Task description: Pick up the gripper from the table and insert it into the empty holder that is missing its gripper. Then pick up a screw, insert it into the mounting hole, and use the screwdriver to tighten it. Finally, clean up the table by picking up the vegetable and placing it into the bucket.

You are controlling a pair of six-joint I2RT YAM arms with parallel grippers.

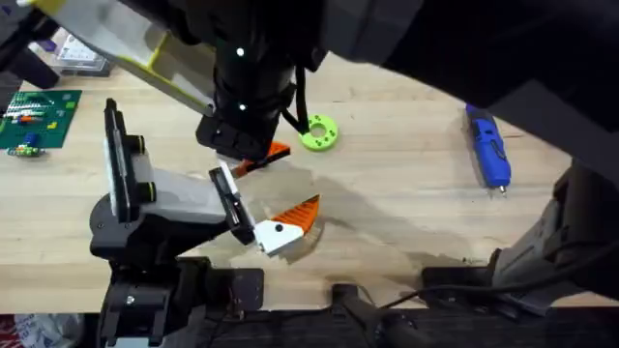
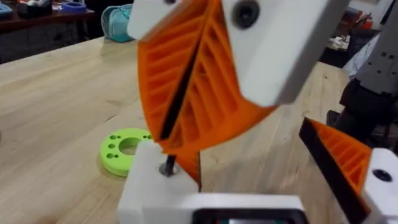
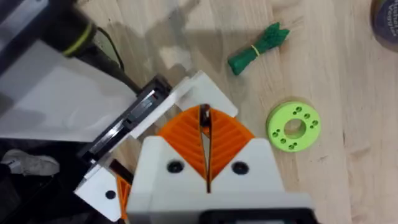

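one screw pinched over the hole

the right gripper (image 3: pixel 205 124) is clenched, and a thin dark screw (image 2: pixel 166 167) is judged to be held between its orange pads (image 3: pixel 227 134), tip down on a white block. that block is taken to be the base of the gripper (image 3: pixel 193 87), which is set against the black holder (image 3: pixel 134 115); whether it is fully seated cannot be told. a like finger with a black dot (image 1: pixel 288 222) is mounted just beside it.

the screw is judged light, stiff and easily dropped or tilted, so it is best held by the shank, near the head. the gripper's base is judged rigid and the ribs springy, so the base is the place to hold.

a green ring (image 3: pixel 292 126) with small holes lies near; what the holes hold cannot be told. the vegetable (image 3: pixel 258 46) lies on the table (image 1: pixel 406 222), and the screwdriver (image 1: pixel 488 150) well apart.
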